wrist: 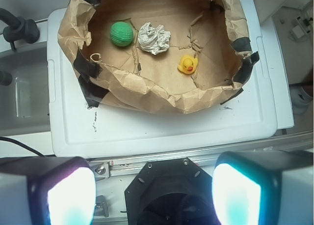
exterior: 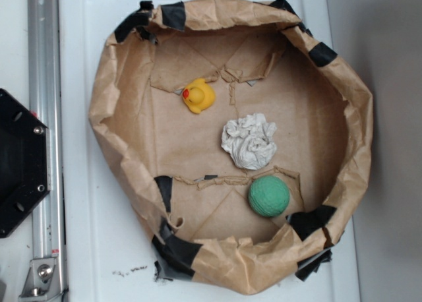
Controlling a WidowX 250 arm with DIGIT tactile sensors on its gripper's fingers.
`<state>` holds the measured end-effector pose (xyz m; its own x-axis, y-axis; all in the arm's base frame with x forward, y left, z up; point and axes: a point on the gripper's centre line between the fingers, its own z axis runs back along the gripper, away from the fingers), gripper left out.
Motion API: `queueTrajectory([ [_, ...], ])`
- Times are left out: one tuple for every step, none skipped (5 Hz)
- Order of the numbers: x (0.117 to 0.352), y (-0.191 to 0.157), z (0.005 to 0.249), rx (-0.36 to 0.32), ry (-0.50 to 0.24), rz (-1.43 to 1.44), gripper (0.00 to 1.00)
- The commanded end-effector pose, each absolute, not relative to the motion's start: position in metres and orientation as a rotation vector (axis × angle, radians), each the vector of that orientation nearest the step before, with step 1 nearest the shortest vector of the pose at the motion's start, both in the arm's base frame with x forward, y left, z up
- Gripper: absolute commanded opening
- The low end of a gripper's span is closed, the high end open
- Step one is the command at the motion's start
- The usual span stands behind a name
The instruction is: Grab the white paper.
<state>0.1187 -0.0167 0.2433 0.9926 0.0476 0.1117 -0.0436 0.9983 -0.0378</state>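
Only the wrist view shows the hand (wrist: pixel 154 185), its two fingers (wrist: pixel 61 190) spread wide and holding nothing, well short of the brown paper bowl (exterior: pixel 356 137). Inside it, the white paper (exterior: pixel 248 141) lies between duck (exterior: pixel 198 95) and green ball (exterior: pixel 268 196).

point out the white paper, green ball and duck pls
white paper (exterior: pixel 248 141): exterior view, middle of the crumpled ball.
green ball (exterior: pixel 268 196): exterior view, centre of its top.
duck (exterior: pixel 198 96): exterior view, on its yellow body.
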Motion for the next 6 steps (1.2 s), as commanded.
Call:
queueTrajectory([
  [0.119, -0.017, 0.243, -0.035, -0.113, 0.046, 1.0],
  [0.169, 0.008, 0.209, -0.038, -0.183, 0.045, 1.0],
  [0.22, 0.025, 0.194, -0.022, -0.237, 0.037, 1.0],
  [0.261, 0.03, 0.157, -0.097, -0.238, -0.02, 1.0],
  [0.284, 0.024, 0.105, 0.021, -0.155, -0.072, 1.0],
  [0.284, 0.011, 0.052, 0.013, -0.071, -0.175, 1.0],
])
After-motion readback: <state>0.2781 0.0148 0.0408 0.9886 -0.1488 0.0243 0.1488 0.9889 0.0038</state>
